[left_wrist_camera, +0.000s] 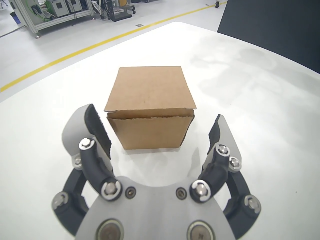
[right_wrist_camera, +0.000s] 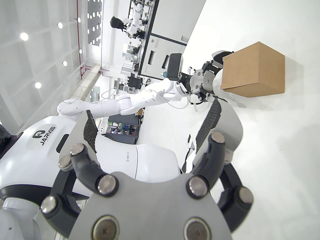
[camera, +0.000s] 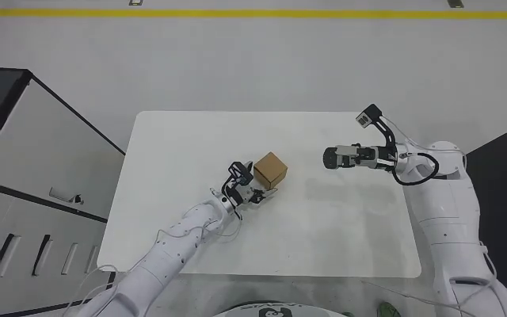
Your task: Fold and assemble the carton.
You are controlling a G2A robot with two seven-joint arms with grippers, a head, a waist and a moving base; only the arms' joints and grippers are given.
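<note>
A small brown carton point(camera: 270, 169) stands as a closed cube near the middle of the white table point(camera: 174, 150). Its top flap point(left_wrist_camera: 149, 88) lies flat, with a thin gap along the front edge. My left gripper point(camera: 252, 192) sits just in front of the carton point(left_wrist_camera: 150, 126), open, its fingers apart and not touching the box. My right gripper point(camera: 325, 157) hovers to the right of the carton, open with nothing between its fingers. From the right wrist the carton point(right_wrist_camera: 255, 69) appears with the left gripper point(right_wrist_camera: 215, 76) behind it.
A grey cabinet point(camera: 40, 174) stands off the table's left edge. A dark panel point(left_wrist_camera: 270, 13) stands beyond the far right side of the table. A yellow line point(camera: 253, 13) runs across the floor behind.
</note>
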